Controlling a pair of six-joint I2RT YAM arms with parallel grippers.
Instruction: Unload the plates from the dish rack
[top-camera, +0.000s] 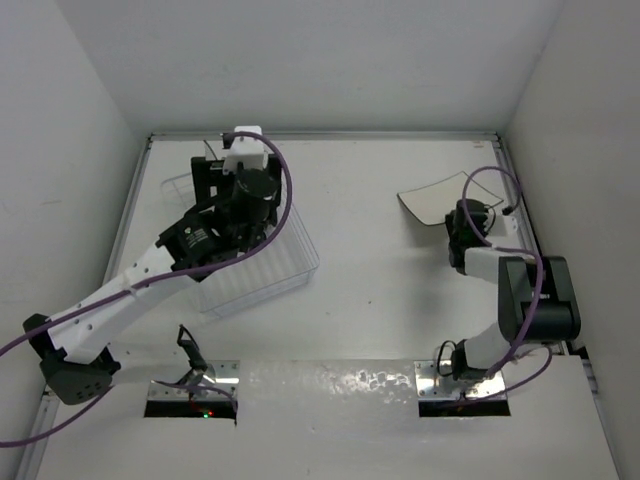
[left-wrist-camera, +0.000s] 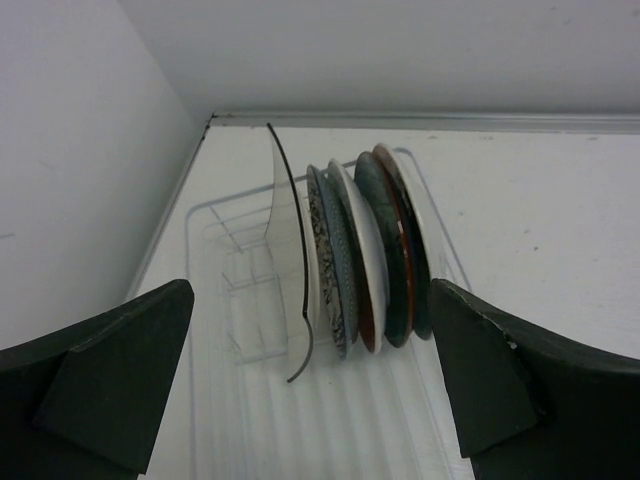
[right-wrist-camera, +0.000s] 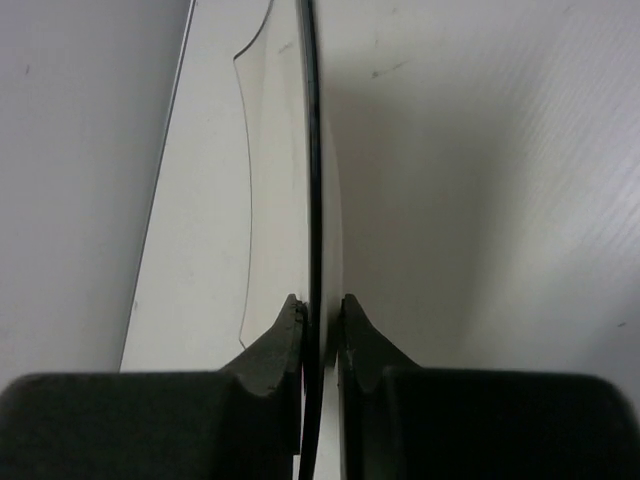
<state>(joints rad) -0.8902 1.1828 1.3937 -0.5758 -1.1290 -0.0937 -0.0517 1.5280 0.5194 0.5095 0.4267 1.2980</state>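
Left jaws spread wide over ribbed clear dish rack (left-wrist-camera: 330, 420); right jaws pinch thin square plate (right-wrist-camera: 280, 180).

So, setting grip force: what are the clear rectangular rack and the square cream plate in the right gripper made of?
The clear rectangular rack: seemingly glossy plastic; the table shows through its ribbed base. The square cream plate in the right gripper: smooth, thin, dark-rimmed; glazed ceramic or melamine, cannot tell which.

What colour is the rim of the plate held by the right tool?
Black rim on a cream plate; the right wrist view shows it best.
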